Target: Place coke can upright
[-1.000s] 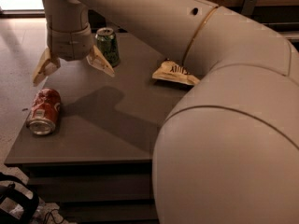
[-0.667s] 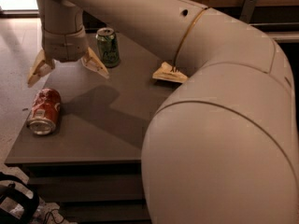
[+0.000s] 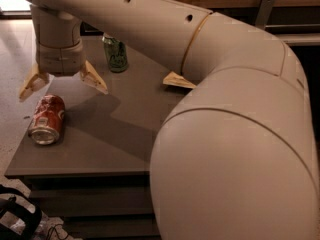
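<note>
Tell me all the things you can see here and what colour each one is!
coke can: 1, red with white lettering, lying on its side near the table's left edge
green can: 1, green, standing upright at the far side of the table
packet: 1, yellowish, lying on the table, partly hidden by the arm
table: 1, grey-brown, in the middle of the view
black object: 1, black, on the floor at the bottom left; cannot tell what it is
arm: 1, cream, reaching in from the right across the table
gripper: 1, cream with tan fingers, open, hovering above the coke can without touching it
</note>
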Robot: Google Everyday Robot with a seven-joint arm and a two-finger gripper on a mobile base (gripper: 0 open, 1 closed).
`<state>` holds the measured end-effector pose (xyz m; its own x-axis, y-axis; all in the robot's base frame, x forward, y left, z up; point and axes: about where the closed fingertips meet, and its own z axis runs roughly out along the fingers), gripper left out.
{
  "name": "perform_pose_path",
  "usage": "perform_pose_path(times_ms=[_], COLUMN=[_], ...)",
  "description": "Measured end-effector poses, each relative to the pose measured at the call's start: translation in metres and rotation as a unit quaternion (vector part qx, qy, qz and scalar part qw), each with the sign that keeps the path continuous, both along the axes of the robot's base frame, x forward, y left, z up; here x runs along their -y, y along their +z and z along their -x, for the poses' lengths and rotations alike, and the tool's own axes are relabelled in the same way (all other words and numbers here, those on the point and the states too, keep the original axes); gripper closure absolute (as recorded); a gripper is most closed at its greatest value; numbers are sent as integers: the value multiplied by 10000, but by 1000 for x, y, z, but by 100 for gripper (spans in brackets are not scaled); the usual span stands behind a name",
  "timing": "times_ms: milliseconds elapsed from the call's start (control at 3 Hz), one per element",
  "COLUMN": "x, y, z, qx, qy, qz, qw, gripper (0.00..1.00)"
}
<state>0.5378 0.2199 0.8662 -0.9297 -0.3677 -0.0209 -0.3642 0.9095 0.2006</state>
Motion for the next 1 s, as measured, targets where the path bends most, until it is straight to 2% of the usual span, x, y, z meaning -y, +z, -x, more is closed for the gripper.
perform_pose_path(times_ms=[667, 1000], x=[-23, -36], y=[-11, -17], z=[25, 25], qx=[-16, 26], qy=[-9, 50], qz=[-45, -190], qw=[10000, 9998], gripper=[0, 0])
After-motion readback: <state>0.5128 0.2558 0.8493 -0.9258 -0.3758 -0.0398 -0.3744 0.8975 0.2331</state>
